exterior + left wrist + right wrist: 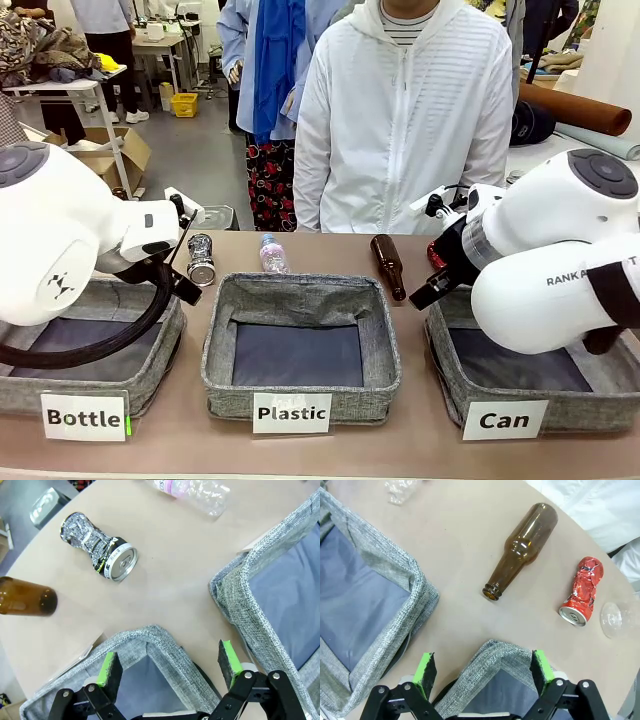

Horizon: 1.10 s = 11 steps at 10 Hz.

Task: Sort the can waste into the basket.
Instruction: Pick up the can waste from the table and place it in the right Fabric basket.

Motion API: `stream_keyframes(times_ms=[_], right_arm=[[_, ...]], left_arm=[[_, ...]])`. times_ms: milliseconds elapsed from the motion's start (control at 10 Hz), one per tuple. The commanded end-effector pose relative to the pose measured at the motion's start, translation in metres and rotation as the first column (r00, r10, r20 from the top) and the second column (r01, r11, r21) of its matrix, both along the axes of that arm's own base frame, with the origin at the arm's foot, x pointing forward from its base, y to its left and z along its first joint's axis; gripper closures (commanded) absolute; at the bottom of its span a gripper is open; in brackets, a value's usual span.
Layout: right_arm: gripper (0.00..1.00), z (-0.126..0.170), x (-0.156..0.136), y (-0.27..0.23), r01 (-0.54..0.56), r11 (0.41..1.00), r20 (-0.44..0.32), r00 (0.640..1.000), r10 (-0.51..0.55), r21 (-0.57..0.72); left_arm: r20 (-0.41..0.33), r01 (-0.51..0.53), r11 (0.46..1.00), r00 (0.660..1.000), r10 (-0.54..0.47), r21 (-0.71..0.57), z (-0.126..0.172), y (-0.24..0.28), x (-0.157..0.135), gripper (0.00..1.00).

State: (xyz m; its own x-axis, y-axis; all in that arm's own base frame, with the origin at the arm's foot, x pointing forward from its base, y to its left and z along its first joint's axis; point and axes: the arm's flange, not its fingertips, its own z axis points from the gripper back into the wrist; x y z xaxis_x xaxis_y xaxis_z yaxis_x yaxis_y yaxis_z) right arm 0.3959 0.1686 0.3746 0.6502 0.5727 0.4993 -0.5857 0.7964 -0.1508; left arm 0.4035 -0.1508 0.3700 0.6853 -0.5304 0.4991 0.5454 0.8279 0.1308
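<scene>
While a person [400, 130] in a white jacket stands at the far edge, the table [420, 445] carries three grey baskets in a row along its near side. The one that counts, the Can basket [590, 408], sits at the robot's right end, its dark floor bare where it shows. Over that basket's far corner hangs the right gripper [482, 666], jaws spread wide, nothing between the green pads. At the other end the left gripper [167, 664] is just as wide and just as bare, over a corner of the Bottle basket [150, 385]. Smaller now: a brown bottle [522, 550] lies on its side beyond the Plastic basket [300, 300], with a clear plastic bottle [272, 254] nearby, and neither is wanted. And here are the targets. The red can [582, 591], crushed, lies on bare table just past the Can basket's far corner, ahead of the right gripper and off to the right in its wrist view. Its long axis points nearly straight away, open end nearest, so the jaws already stand across its narrow width and little roll looks needed. The silver can [97, 546] lies well apart at the left end, ahead-left of the left gripper, its axis slanting across. The right gripper is nearer both the red can and the basket, so I'd call that the likely first pick.
</scene>
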Motion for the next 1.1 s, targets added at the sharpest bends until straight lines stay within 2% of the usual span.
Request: stream_keyframes(times_ms=[0,100,200,300,400,500,600,700,800,900,1000], right_arm=[[0.00,0.057,-0.011,-0.001,0.118,0.993,-0.076,0.990,-0.116,0.022],[0.00,0.098,-0.022,-0.010,0.232,0.970,-0.108,0.969,-0.223,0.077],[0.00,0.134,-0.038,-0.027,0.323,0.933,-0.172,0.940,-0.296,0.157],[0.00,0.156,-0.057,-0.052,0.306,0.919,-0.248,0.937,-0.245,0.247],[0.00,0.166,-0.077,-0.090,0.287,0.882,-0.309,0.935,-0.174,0.374],[0.00,0.165,-0.094,-0.135,0.306,0.813,-0.349,0.927,-0.136,0.495],[0.00,0.154,-0.105,-0.185,0.358,0.715,-0.388,0.912,-0.132,0.600],[0.00,0.139,-0.115,-0.229,0.394,0.602,-0.409,0.905,-0.121,0.694],[0.00,0.122,-0.122,-0.263,0.428,0.521,-0.413,0.898,-0.151,0.738],[0.00,0.106,-0.129,-0.293,0.467,0.428,-0.437,0.882,-0.173,0.774],[0.00,0.092,-0.130,-0.312,0.497,0.350,-0.454,0.868,-0.202,0.794]], left_arm=[[0.025,0.085,0.991,0.996,-0.083,-0.099,0.046,-0.005,-0.022,0.00],[0.000,0.091,0.976,0.996,-0.092,-0.198,0.081,0.000,-0.045,0.00],[-0.064,0.041,0.954,0.996,-0.063,-0.298,0.115,-0.002,-0.066,0.00],[-0.113,0.114,0.899,0.978,-0.177,-0.422,0.135,0.015,-0.080,0.00],[-0.243,0.119,0.827,0.924,-0.294,-0.550,0.153,0.054,-0.090,0.00],[-0.289,0.098,0.733,0.878,-0.382,-0.673,0.157,0.104,-0.094,0.00],[-0.274,0.026,0.635,0.888,-0.370,-0.772,0.152,0.160,-0.094,0.00],[-0.258,-0.049,0.511,0.902,-0.347,-0.858,0.142,0.219,-0.090,0.00],[-0.239,-0.114,0.394,0.928,-0.285,-0.912,0.127,0.265,-0.095,0.00],[-0.246,-0.186,0.274,0.947,-0.205,-0.944,0.108,0.301,-0.099,0.00],[-0.255,-0.227,0.175,0.954,-0.158,-0.958,0.095,0.302,-0.099,0.00]])
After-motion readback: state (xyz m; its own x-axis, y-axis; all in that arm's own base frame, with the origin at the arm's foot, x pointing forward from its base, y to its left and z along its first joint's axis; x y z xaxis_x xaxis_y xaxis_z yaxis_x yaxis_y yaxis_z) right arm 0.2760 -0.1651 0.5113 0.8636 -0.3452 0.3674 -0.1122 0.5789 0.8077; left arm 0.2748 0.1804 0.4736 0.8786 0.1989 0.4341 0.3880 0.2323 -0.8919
